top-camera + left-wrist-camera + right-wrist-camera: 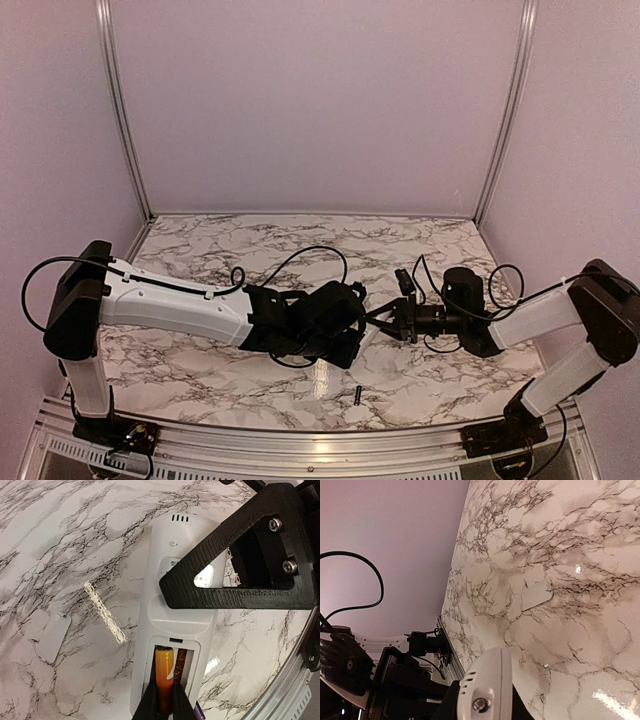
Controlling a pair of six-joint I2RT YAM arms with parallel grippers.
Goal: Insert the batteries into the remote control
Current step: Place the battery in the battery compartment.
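remote: the small white rectangular plastic remote control (175, 620) is held back-up above the white marble-patterned table top (75, 540), about mid-table and toward the near edge. the battery bay at its near end is uncovered.
left gripper: the left gripper (162, 702) is pinched on the slim orange-copper cylindrical battery (163, 672), with a black finger pressed against each side of it.
orange battery: it lies lengthwise in the bay, in the slot on the side nearer the loose cover.
other slot: something dark and reddish shows in the slot beside it. i cannot tell if it is a cell or part of the bay.
right gripper: the right gripper (388, 320) reaches in from the opposite side and is clamped on the remote's far end. in the right wrist view the rounded white end with its vent slits sits between the dark fingers. in the left wrist view one black triangular finger (240, 597) crosses above the remote.
second battery: the tiny black cylindrical battery (356, 392) lies alone on the table near the front edge, apart from both grippers.
cover: a flat white rounded-rectangle plastic cover (52, 636) lies on the table beside the remote, not touching it.
mark: a pale rough streak (105, 612) on the table runs between the cover and the remote.
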